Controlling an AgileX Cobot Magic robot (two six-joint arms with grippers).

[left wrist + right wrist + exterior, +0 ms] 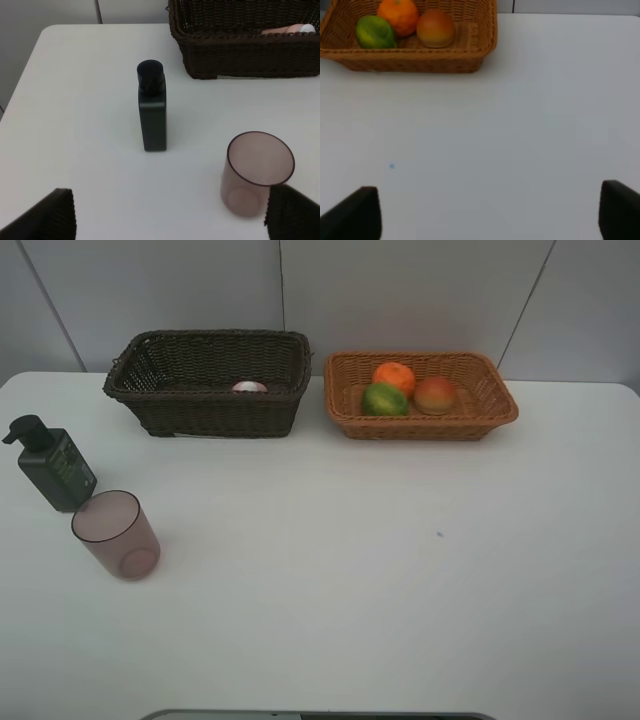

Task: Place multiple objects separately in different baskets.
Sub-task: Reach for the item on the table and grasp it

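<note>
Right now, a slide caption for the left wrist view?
Open left gripper faces an upright pump bottle and mauve cup, dark basket beyond.

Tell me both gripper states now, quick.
Left gripper: open, holding nothing, well away from the translucent mauve plastic cup.
Right gripper: open, holding nothing.

A white table [400, 570] stands against a pale panelled wall [400, 290] under soft, even light.

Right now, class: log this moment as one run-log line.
tan basket: orange, green fruit, red-yellow fruit | dark basket: pink bottle | table: pump bottle, mauve cup | left gripper open | right gripper open
</note>
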